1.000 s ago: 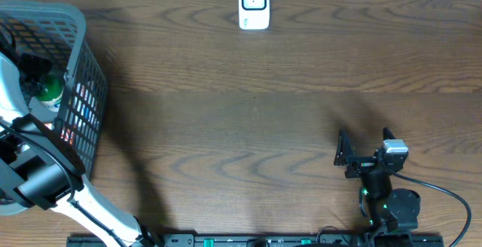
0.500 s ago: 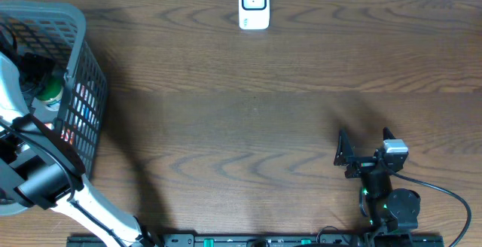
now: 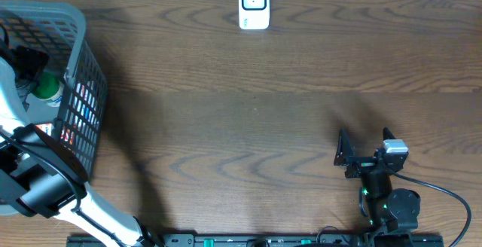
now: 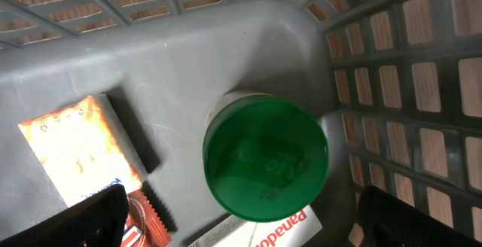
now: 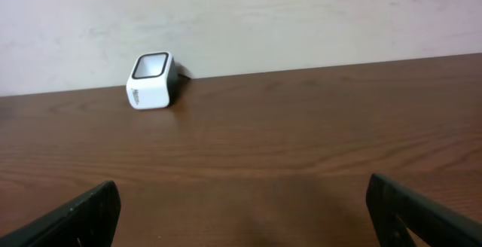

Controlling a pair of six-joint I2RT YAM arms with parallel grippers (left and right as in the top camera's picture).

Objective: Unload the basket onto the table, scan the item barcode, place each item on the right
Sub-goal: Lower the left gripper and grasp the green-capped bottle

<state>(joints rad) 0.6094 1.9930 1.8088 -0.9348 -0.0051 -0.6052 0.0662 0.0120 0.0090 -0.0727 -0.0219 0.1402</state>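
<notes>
At 5 o'clock above the bench, the right pincer hovers spread, empty. At 9 o'clock, the left pincer hangs spread over the green-lidded jar inside the basket. Scanner: 12 o'clock. Probable fault: the jaws snag the adjacent orange packet, or the round jar slips.

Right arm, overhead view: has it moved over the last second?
No. The right arm stays put, in the same spot relative to the white scanner.
</notes>
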